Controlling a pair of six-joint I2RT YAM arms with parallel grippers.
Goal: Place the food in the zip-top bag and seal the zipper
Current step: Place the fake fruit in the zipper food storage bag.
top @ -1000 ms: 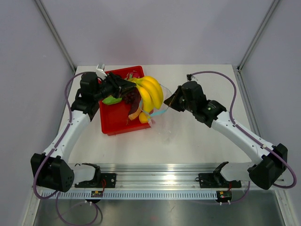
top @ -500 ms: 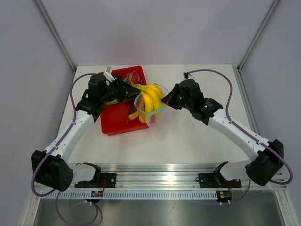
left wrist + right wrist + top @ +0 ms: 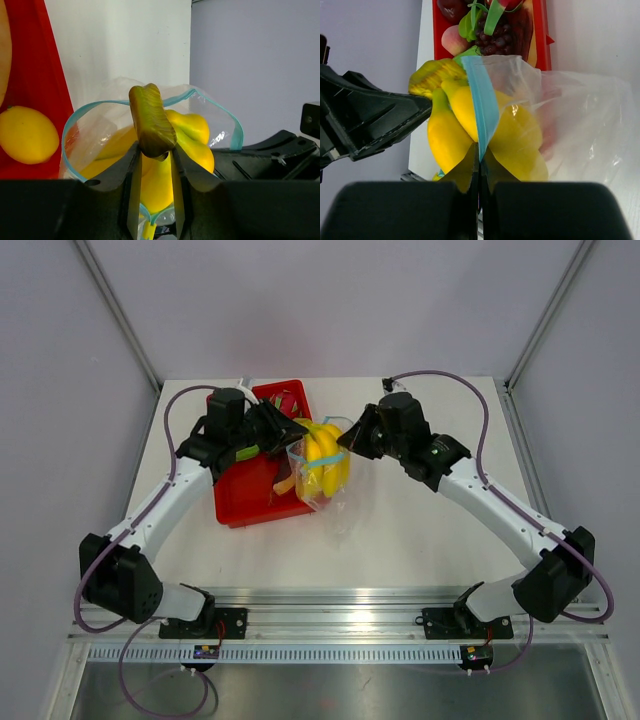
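Observation:
My left gripper [image 3: 290, 432] is shut on the brown-green stem [image 3: 150, 120] of the yellow banana bunch [image 3: 325, 462]. The bunch hangs in the open mouth of the clear zip-top bag [image 3: 338, 502]. The teal zipper [image 3: 75, 125] rings the bananas. My right gripper [image 3: 346, 440] is shut on the zipper strip [image 3: 482, 107] at the far side and holds the bag mouth up. The bananas [image 3: 447, 132] press against the strip on both sides. Purple grapes [image 3: 495, 31], dark red fruit [image 3: 451, 7], green pieces [image 3: 470, 22] and a yellow citrus [image 3: 27, 135] lie in the red tray.
The red tray [image 3: 240, 502] sits left of the bag, under my left arm. The white table's back edge and grey walls stand close behind. The metal rail with the arm bases runs along the near edge.
My left gripper has lowered the banana bunch slightly to the right and deeper into the bag mouth. My right gripper has moved left and raised the bag edge, so the bag stands more upright.

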